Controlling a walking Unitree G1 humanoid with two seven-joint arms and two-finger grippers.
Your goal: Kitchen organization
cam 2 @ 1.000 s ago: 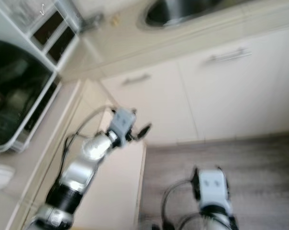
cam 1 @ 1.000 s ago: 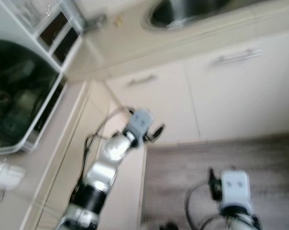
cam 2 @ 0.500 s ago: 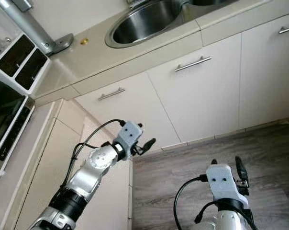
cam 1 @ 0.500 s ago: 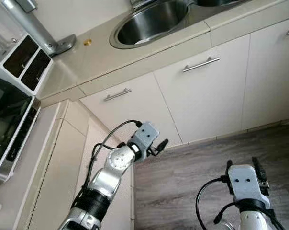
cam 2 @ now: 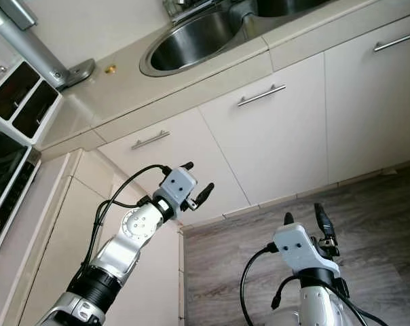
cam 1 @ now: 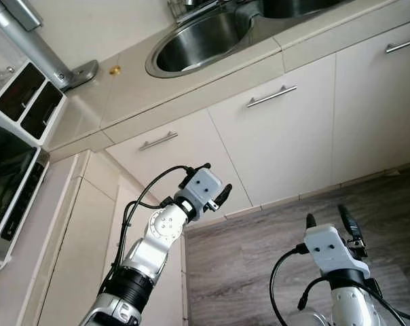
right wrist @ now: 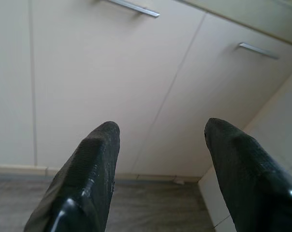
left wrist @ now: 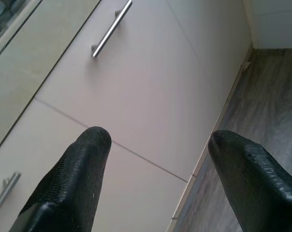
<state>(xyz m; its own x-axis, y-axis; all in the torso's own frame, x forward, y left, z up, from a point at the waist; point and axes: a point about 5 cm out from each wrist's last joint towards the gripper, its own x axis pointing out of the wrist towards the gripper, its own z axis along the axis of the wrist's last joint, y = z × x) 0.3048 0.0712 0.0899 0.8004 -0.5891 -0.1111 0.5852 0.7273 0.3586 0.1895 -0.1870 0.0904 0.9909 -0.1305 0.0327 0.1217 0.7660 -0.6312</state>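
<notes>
Since half a second earlier, a small camera shift was seen, and both end effectors moved and turned. Both end effectors were held wide and empty: left end effector (cam 1: 217, 183) nearer the cabinet handle (cam 1: 158, 140), right end effector (cam 1: 330, 219) lower, over the floor (cam 1: 259, 238). Above, the worktop (cam 1: 130, 81) carried the sink (cam 1: 198, 41).
</notes>
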